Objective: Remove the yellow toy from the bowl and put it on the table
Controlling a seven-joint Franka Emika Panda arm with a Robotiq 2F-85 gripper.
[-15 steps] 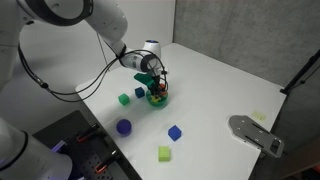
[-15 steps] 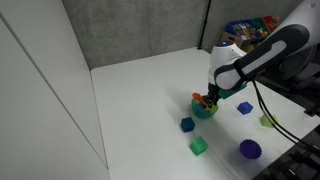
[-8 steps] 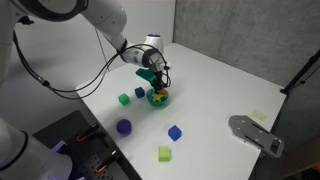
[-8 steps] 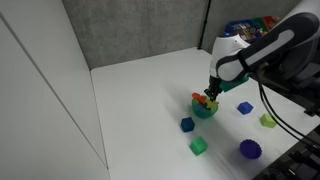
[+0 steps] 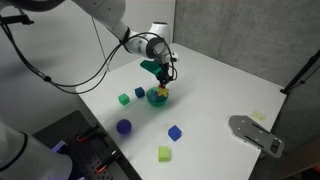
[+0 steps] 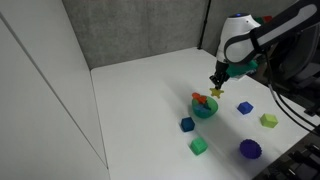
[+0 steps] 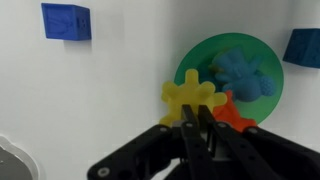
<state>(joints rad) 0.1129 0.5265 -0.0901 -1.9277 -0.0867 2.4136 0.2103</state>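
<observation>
We see the fingers (image 7: 203, 140) pressed together on one arm of the yellow toy (image 7: 192, 98), a small star-like lump. In the wrist view the toy lies over the 9 o'clock edge of the bowl (image 7: 225, 45), partly over the white tabletop (image 7: 100, 100). In both exterior views the toy hangs from the fingers well above the bowl's rim, off the tabletop; it does not touch the rim. Inside the bowl the wrist view shows a blue toy (image 7: 245, 75) toward 1 o'clock and an orange toy (image 7: 232, 112) toward 5 o'clock, the two touching. In an exterior view the teal bowl (image 5: 157, 98) has a dark blue cube (image 5: 139, 92) and a green cube (image 5: 123, 98) near it at 9 o'clock. A dark purple ball (image 5: 124, 127) lies at 7 o'clock, a second blue cube (image 5: 175, 132) at 5 o'clock, and a lime cube (image 5: 164, 153) farther off at 6 o'clock. All of these are apart from the bowl.
</observation>
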